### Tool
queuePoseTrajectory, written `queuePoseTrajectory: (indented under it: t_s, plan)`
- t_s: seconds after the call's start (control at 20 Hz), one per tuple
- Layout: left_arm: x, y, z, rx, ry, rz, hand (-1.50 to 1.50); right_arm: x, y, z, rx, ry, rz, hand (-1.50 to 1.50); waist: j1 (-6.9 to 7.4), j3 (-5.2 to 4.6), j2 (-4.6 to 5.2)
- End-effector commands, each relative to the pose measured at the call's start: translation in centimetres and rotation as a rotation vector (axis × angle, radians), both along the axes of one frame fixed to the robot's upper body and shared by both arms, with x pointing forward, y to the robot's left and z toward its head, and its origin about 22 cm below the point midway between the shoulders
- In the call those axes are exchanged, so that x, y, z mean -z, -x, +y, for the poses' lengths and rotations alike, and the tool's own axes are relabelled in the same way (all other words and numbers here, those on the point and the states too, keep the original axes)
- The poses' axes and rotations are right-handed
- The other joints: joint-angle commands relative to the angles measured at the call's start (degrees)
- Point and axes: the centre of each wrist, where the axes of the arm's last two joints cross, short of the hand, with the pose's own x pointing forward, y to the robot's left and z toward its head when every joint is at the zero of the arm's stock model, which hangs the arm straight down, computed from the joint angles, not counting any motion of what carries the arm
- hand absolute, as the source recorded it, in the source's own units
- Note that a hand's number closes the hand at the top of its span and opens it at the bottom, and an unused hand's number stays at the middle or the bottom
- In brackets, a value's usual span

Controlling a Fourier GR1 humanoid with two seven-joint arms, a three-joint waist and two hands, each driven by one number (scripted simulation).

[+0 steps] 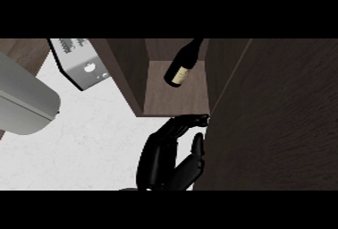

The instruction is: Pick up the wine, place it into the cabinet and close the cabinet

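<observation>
wine bottle (181,65): dark glass with a pale label, inside the cabinet, on the shelf floor near the back, neck toward the top of the view, tilted a little to the right; touched by no hand.
cabinet (128,76): dark wood, open at the front; left side wall and brown shelf floor in sight, front lip of the shelf just above the hand.
cabinet door (271,116): large dark wood panel filling the right part of the view, inner edge running down from the shelf's right corner.
left hand (165,156): black, rising from the lower edge at centre; fingers (188,121) bent at the tips and set against the door's edge just below the shelf lip, thumb (196,145) straight up beside that edge; wrapped round nothing.
right hand: nowhere in the view.
bench (86,143): pale marbled top, left and below the cabinet.
grey appliance (23,100): rounded body at the left edge, resting over the bench.
silver box (82,62): flat, light-coloured, vent slots on top, lying left of the cabinet wall.
</observation>
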Motion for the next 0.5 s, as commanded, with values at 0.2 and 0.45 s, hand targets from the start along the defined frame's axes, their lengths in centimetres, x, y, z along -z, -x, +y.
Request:
queuePoseTrajectory:
  t_s: [0.2, 0.45]
  plan:
    - [1.4, 5.2, 4.2, 0.099, 0.027, -0.011, 1.5, -0.8, 1.9, -1.1, -0.009, 0.023, 0.013, -1.5, -0.5, -0.04, 0.07]
    - [-0.3, 6.5, 9.1, 0.117, -0.011, -0.031, 1.5, 0.9, 1.9, 1.1, -0.208, 0.135, -0.001, 1.5, 0.31, -0.03, 0.13]
